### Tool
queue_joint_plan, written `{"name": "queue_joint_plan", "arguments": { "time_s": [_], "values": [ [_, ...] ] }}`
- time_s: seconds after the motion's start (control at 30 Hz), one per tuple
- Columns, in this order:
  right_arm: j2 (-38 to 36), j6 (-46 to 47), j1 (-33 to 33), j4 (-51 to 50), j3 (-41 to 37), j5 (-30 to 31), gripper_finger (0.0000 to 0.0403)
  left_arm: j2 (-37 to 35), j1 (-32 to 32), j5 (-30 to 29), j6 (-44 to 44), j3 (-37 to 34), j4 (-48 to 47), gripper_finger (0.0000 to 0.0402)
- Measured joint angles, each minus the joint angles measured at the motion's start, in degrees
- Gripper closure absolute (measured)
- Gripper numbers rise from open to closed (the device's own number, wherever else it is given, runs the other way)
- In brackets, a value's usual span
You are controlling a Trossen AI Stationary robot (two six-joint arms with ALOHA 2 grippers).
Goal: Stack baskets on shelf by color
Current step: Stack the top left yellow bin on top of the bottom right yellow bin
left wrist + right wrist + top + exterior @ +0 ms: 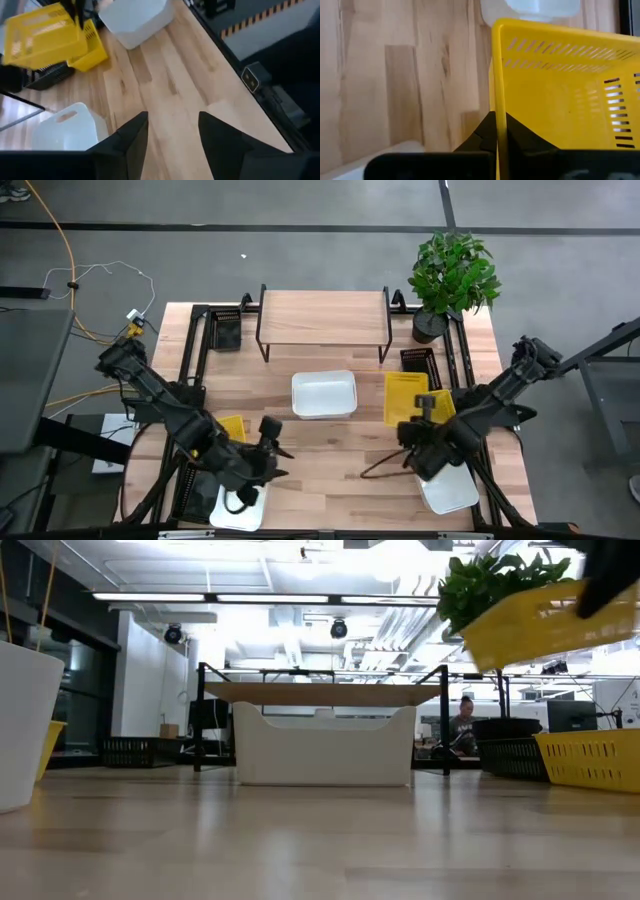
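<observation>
From above, your right fingers (428, 428) are pinching the rim of a small yellow slotted plastic basket (440, 404), lifted off the light wooden worktop (330, 445). Just ahead of them a second yellow plastic basket (405, 397) is lying flat, with a larger white plastic basket (324, 394) beside it. Beyond both, the low shelf with a pale wooden top and black metal legs (323, 317) is standing bare. Your left fingers (268, 448) are spread apart with nothing between them, and another white basket (240, 505) is sitting just behind them.

At worktop level, the held yellow basket (530, 620) is hanging tilted in the air, above the resting yellow one (590, 758). The middle white basket (324, 745) is sitting in front of the shelf (320, 693).

Past your left fingers (172, 137), parted and empty, only bare worktop is showing between them.

In the right wrist view, your right fingers (496, 134) are clamping shut on the yellow basket's wall (560, 95).
</observation>
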Motion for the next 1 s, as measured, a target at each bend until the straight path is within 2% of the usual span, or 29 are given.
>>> {"name": "queue_joint_plan", "arguments": {
  "time_s": [0.1, 0.23, 0.33, 0.43, 0.77, 1.0],
  "values": [
    [0.0, 9.2, 3.3, -4.0, 0.0, 0.8, 0.0403, -3.5, -1.7, -3.6, 0.4, -8.0, 10.2, 0.0247],
    [0.0, 28.9, 5.1, -9.7, 0.0, 4.6, 0.0403, -6.3, -3.1, -11.6, 0.4, -16.8, 21.1, 0.0250],
    [0.0, 45.0, 4.3, -10.2, 0.0, 4.7, 0.0403, -6.6, -3.2, -17.8, 0.3, -20.1, 26.3, 0.0250],
    [0.0, 55.5, 2.4, -9.7, 0.0, 3.8, 0.0403, -6.3, -3.1, -22.3, -0.2, -21.1, 26.1, 0.0251],
    [0.6, 60.5, -4.2, -9.3, 0.0, 1.8, 0.0403, -5.8, -3.2, -22.1, -1.5, -21.1, 25.5, 0.0251],
    [5.5, 61.4, -5.3, -9.1, 0.0, 1.7, 0.0403, -5.8, -4.9, -22.0, -2.0, -21.1, 22.5, 0.0251]
  ]
}}
